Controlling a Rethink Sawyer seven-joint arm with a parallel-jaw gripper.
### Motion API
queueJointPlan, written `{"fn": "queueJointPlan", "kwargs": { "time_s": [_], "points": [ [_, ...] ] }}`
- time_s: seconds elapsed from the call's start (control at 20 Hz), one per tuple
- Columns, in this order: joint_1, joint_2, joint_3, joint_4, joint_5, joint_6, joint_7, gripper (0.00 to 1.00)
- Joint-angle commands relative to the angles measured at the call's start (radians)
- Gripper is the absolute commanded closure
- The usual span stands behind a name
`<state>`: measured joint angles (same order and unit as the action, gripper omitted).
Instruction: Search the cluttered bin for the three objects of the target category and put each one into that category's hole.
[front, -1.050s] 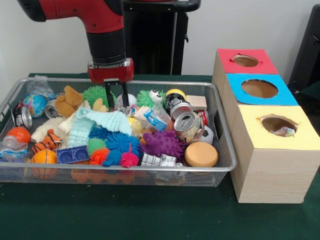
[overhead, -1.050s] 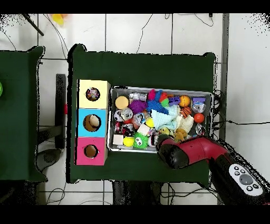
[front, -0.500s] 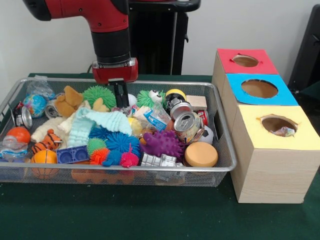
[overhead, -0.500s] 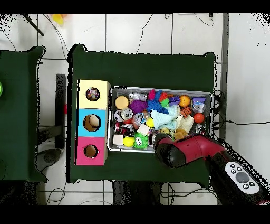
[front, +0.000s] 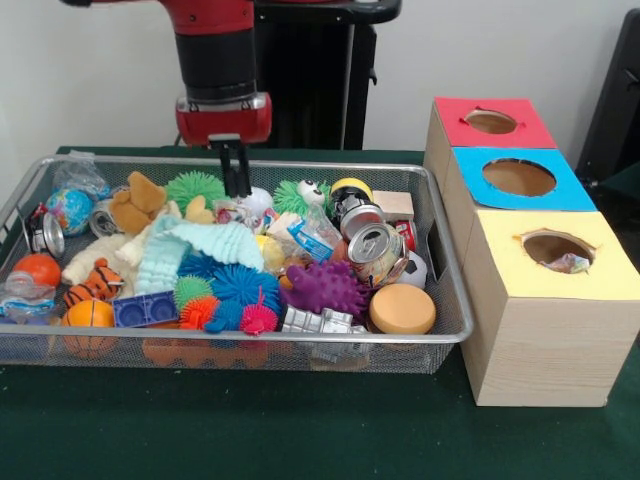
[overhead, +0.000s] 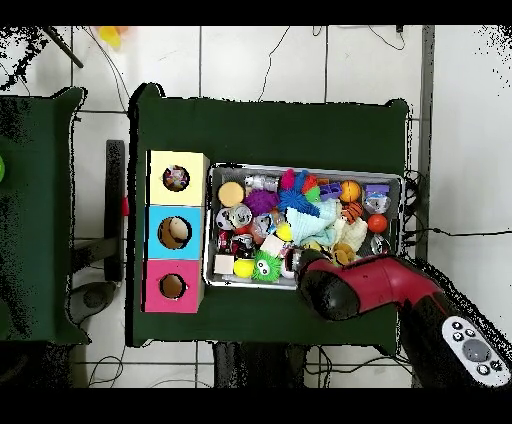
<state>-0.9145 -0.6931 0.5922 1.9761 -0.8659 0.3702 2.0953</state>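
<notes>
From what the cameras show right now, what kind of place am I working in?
Most likely a robotics lab set up for a sorting test, not a home. A green-covered table holds a wire mesh bin of mixed toys and cans beside wooden boxes with colour-coded holes, and cables trail over the tiled floor.

This looked like a robotics lab or test room rather than a home. A red and black robot arm (front: 215, 60) hung over a table draped in dark green cloth (front: 250, 430). Directly under its gripper (front: 236, 170) sat a wire mesh bin (front: 440, 290) crammed with toys and cans, and off to the bin's side stood a row of wooden boxes (front: 545, 340) with red, blue and yellow tops, each cut with a hole. The overhead view showed a pale tiled floor (overhead: 250, 60) with loose cables (overhead: 275, 55) trailing across it beyond the table.
</notes>
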Motion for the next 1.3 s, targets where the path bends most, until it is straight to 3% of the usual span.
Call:
{"fn": "queueJointPlan", "kwargs": {
  "time_s": [0.05, 0.55, 0.75, 0.85, 0.9, 1.3],
  "points": [
    [-0.056, -0.178, 0.117, 0.056, 0.122, 0.161, -0.219, 1.0],
    [-0.084, -0.167, 0.166, 0.064, 0.152, 0.165, -0.217, 1.0],
    [-0.043, -0.17, 0.11, 0.064, 0.055, 0.074, -0.147, 1.0],
    [-0.042, -0.155, 0.098, 0.082, 0.055, 0.055, -0.119, 1.0],
    [-0.037, -0.151, 0.089, 0.085, 0.054, 0.049, -0.104, 0.0],
    [-0.045, -0.107, 0.087, 0.068, 0.027, 0.041, -0.127, 0.0]
  ]
}}
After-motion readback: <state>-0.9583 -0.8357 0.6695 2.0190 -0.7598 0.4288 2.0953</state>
